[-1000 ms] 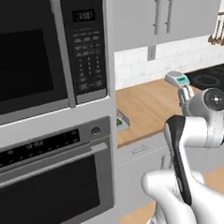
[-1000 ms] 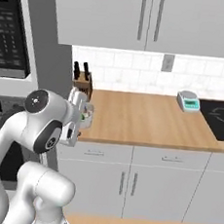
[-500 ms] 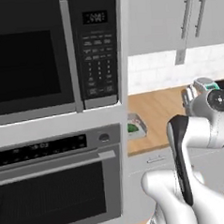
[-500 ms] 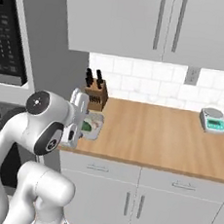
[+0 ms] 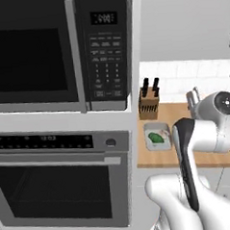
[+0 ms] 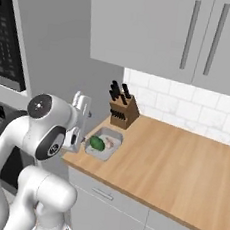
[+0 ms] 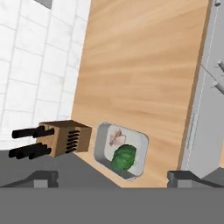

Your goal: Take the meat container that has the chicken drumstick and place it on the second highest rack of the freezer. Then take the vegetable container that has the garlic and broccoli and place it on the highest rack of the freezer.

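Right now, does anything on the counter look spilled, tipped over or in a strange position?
Nothing stands out. The tray lies flat on the wooden counter beside the knife block, with the broccoli and the garlic inside it. The knife block is upright in the right base view.

**Three views meeting at the knife block**

The left base view looks forward from behind the arm's left; the knife block (image 5: 148,99) sits mid-distance, right of centre. The right base view looks forward and down from behind the arm's right, with the block (image 6: 122,109) nearer. The hand view looks down at a slant, rolled sideways, the block (image 7: 65,138) lower left. All three share the block and the tray (image 6: 104,143) just beside it.
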You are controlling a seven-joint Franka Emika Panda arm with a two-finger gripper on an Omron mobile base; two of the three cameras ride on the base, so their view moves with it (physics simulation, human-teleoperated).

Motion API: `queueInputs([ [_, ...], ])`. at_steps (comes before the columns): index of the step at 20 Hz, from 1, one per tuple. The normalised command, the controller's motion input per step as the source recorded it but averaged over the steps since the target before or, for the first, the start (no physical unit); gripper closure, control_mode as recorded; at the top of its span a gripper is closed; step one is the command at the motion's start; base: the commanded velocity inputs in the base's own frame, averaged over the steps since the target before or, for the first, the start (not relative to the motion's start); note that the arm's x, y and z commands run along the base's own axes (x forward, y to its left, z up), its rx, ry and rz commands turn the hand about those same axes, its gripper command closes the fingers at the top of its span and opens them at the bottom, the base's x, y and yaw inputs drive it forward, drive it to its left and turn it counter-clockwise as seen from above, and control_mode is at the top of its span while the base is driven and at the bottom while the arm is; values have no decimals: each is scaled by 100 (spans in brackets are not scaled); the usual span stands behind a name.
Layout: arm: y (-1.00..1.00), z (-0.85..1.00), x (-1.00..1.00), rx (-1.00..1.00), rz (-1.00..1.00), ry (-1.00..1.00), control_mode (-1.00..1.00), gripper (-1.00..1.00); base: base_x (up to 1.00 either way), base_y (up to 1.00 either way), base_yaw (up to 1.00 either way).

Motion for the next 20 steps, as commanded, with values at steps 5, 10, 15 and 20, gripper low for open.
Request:
queueInputs([
  [5,-21,-21,26,1,10,-3,-100,-100,14,-11,13],
  [10,-29,-99,53,-1,52,10,-100,-100,0,0,0],
  [15,0,-82,24,-14,52,25,-100,-100,0,0,0],
  [20,-4,-34,4,-15,7,29,-100,-100,0,0,0],
])
